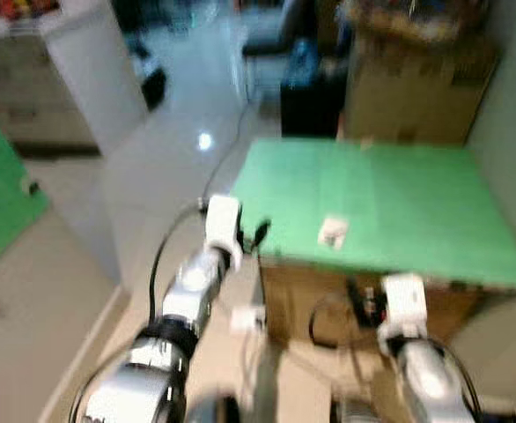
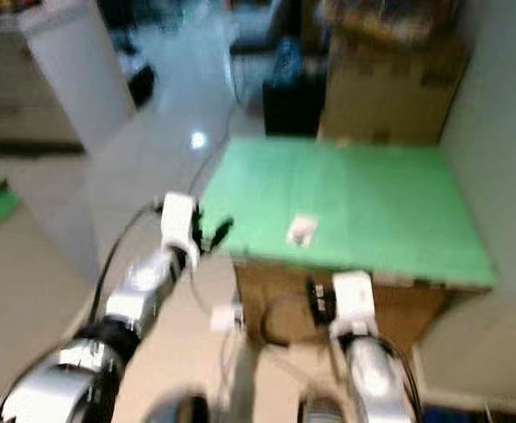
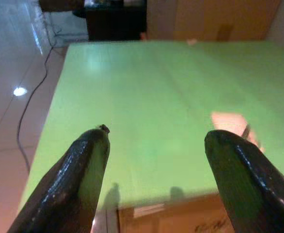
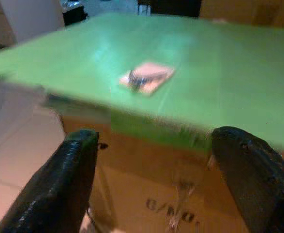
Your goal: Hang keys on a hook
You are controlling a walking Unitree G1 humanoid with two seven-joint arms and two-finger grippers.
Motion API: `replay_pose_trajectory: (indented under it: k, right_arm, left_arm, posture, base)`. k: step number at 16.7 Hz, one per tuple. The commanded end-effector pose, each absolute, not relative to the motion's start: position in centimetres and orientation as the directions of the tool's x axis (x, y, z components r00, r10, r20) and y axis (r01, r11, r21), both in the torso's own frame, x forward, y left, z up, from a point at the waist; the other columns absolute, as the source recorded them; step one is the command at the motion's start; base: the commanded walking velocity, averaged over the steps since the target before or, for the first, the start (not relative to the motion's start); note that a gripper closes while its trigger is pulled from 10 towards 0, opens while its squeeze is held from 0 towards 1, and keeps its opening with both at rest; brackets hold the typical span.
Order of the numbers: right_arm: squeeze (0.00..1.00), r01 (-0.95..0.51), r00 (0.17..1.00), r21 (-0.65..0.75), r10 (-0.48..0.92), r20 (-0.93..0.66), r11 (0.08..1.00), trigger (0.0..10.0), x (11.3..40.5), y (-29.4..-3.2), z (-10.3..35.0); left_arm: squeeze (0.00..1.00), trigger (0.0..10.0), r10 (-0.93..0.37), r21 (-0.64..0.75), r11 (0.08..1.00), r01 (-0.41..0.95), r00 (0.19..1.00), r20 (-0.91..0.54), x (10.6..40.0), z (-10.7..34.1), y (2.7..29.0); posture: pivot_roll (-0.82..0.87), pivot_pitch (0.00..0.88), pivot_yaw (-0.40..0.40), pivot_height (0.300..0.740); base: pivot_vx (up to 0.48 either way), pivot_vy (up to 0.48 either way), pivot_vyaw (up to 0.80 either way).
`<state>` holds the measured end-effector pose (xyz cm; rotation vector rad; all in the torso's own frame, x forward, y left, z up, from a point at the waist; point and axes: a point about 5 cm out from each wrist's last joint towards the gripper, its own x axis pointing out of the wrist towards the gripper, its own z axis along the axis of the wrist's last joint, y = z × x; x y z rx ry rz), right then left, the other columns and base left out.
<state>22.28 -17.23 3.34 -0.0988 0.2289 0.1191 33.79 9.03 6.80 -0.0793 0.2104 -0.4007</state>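
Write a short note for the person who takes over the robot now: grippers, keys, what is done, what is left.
Left gripper: fingers open, holding nothing, raised at the near left corner of the green table.
Right gripper: fingers open, holding nothing, raised in front of the table's near edge.
Keys: lying on a small card near the table's front edge, untouched.
Done: nothing yet.
Left: grasp the keys, find a hook, hang them.

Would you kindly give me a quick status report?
Both grippers open, short of the table. Keys lie on green tabletop, untouched. Nothing between.
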Motion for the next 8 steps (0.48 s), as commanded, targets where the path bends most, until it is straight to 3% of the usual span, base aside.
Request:
replay_pose_trajectory:
  k: [1, 4, 8]
  right_arm:
    - [0.0, -0.122, 0.969, -0.084, 0.1, -0.226, 0.989, 10.0, 22.58, -16.88, 3.59]
    - [0.0, -0.108, 0.973, -0.085, 0.087, -0.215, 0.991, 10.0, 23.07, -16.95, 3.91]
    - [0.0, -0.134, 0.972, -0.086, 0.115, -0.203, 0.987, 10.0, 23.52, -16.54, 4.39]
  left_arm:
    - [0.0, 10.0, -0.371, -0.126, 0.928, 0.352, 0.907, -0.199, 33.52, 6.2, 9.69]
    - [0.0, 10.0, -0.383, -0.125, 0.923, 0.365, 0.904, -0.19, 33.34, 6.06, 9.27]
    - [0.0, 10.0, -0.371, -0.124, 0.927, 0.354, 0.915, -0.161, 33.51, 6.39, 9.81]
  posture:
    - [-0.2, 0.0, 0.119, 0.613]
    - [-0.2, 0.0, 0.114, 0.613]
    - [-0.19, 0.019, 0.105, 0.613]
  base:
    - [0.0, 0.0, 0.0]
    - [0.0, 0.0, 0.0]
    - [0.0, 0.0, -0.67]
